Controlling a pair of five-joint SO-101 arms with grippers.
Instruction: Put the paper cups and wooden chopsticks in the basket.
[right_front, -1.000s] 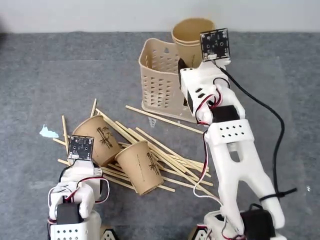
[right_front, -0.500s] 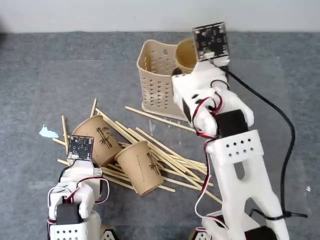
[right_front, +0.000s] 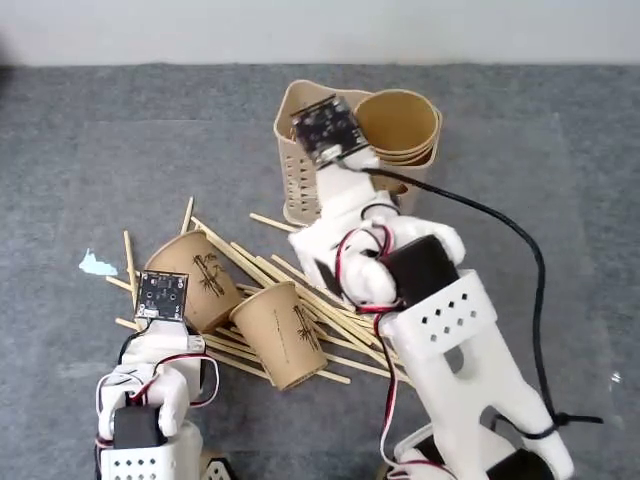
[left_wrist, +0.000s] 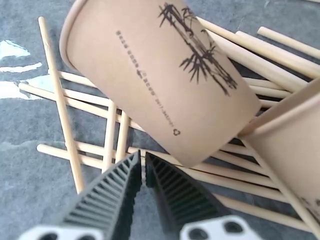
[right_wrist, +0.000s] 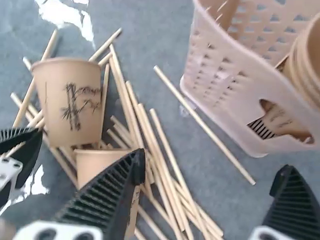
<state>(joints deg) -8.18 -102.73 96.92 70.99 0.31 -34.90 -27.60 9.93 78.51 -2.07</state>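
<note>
A grey felt-like table top (right_front: 90, 150) runs back to a pale wall (right_front: 200, 30). The basket (right_front: 300, 170) holds a nested stack of cups (right_front: 400, 125), and the right arm (right_front: 400, 270) hides its near side. In front of the basket, two cups (right_front: 200, 275) (right_front: 285, 335) lie on scattered chopsticks (right_front: 345, 315). The right gripper (right_wrist: 212, 165) gapes wide beside the basket. The left gripper (left_wrist: 141, 172), well short of the basket, has its fingers nearly closed, empty.

My right arm (right_front: 440, 330) is extended from the table's (right_front: 80, 150) near edge toward its middle, right gripper (right_wrist: 214, 161) spread wide. My left arm (right_front: 150, 395) sits folded at the near left corner, left gripper (left_wrist: 142, 167) with jaws almost together.
</note>
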